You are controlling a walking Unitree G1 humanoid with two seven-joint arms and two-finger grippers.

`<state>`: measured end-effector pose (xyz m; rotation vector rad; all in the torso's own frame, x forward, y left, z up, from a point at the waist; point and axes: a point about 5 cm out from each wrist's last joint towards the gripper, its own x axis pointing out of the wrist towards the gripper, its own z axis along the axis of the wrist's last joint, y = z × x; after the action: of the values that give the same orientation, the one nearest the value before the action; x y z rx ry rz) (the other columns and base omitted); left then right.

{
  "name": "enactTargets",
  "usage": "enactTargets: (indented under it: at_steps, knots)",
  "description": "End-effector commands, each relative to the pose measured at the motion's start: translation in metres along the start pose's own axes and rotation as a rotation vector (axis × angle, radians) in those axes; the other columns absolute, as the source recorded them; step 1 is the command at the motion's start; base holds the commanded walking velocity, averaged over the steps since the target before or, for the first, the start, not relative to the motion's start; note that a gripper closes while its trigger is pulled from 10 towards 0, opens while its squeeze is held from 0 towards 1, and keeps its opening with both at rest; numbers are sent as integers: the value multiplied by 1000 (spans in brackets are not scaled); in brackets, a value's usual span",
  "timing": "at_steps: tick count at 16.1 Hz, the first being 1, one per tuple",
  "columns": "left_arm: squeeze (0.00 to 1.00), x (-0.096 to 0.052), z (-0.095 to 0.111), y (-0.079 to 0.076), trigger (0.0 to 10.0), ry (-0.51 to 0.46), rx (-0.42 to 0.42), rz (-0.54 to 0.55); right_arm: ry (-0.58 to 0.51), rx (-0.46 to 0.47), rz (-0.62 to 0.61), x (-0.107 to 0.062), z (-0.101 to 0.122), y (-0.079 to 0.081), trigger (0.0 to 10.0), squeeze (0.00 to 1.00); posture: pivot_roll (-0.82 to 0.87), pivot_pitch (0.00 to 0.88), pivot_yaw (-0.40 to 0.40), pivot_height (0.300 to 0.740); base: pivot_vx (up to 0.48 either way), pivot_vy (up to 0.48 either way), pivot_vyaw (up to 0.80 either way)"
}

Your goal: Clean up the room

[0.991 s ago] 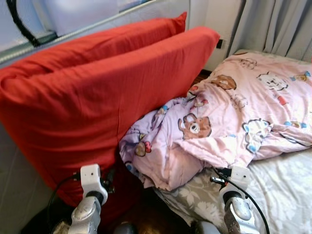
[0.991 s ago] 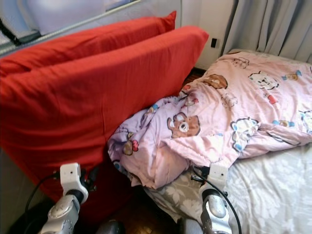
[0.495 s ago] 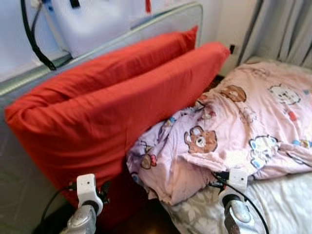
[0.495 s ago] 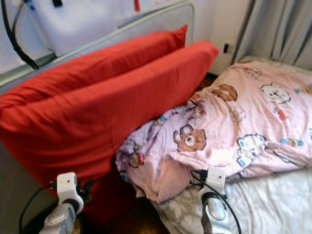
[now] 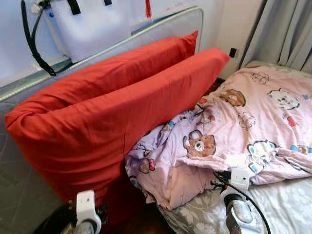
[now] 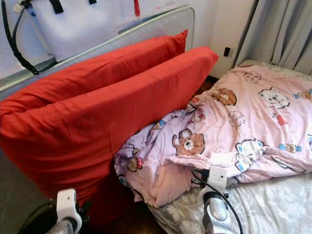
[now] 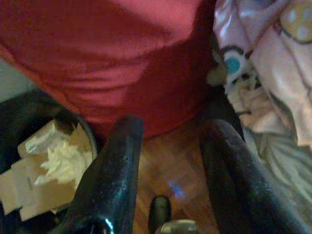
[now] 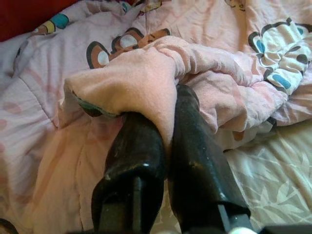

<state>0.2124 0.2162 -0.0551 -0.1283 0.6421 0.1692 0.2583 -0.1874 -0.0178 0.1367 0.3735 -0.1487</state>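
A pink cartoon-print duvet lies bunched on the bed, its lilac underside spilling over the bed's near left corner, while the grey floral bedsheet shows bare along the bed's near edge. The right gripper sits at the duvet's folded front edge, close to the near edge of the bed, and its jaws are pressed together with a fold of the pink fabric pinched between them; the cloth drapes over the black fingers. Beside the bed, two long red cushions stand on edge, leaning against a grey quilted headboard with a pale trim, their far ends reaching toward the wall socket and the grey curtain. The duvet's lilac corner touches the nearer cushion. The left gripper hangs low at the foot of the cushions, above wooden floor, its jaws spread wide apart and holding nothing. Just beside it stands a black waste bin containing crumpled white paper. A white bag with a black strap hangs on the wall above the headboard.
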Motion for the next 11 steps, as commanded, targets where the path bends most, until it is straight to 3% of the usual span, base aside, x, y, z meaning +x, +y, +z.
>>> enactTargets:
  at_steps: [1,8,11]
  knots:
    - [0,-3,-7,6,10000,35,2,27,9,-4,11,1,0,3,10000,0,-42,0,27,740,0,0,0]
    - [0,-14,-37,10,10000,150,20,63,-12,-1,9,-2,-1,3,10000,0,-59,0,26,740,0,0,0]
    - [0,-16,-42,10,10000,166,-15,86,-17,-21,8,0,1,3,10000,0,-54,0,25,740,0,0,0]
